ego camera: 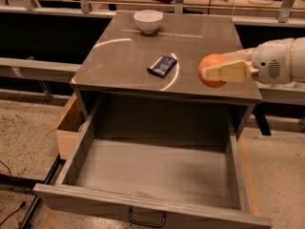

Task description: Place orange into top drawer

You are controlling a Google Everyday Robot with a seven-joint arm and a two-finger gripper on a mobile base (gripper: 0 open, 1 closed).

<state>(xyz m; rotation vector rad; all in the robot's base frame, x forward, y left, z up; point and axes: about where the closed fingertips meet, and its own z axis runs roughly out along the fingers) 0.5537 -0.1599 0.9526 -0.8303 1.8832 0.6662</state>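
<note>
My gripper (209, 71) comes in from the right on a white arm and is shut on the orange (208, 67), a round bright orange fruit. It holds the orange in the air above the right front part of the cabinet top (124, 56). The top drawer (152, 175) is pulled wide open below, grey-brown and empty, with a dark pull handle (146, 219) on its front panel. The orange is above the cabinet top near its front edge, just behind the drawer's back right corner.
A white bowl (148, 21) stands at the back of the cabinet top. A dark flat packet (162, 65) lies near the middle. A tan cardboard box (70, 125) sits on the floor left of the drawer. Benches with cables run behind.
</note>
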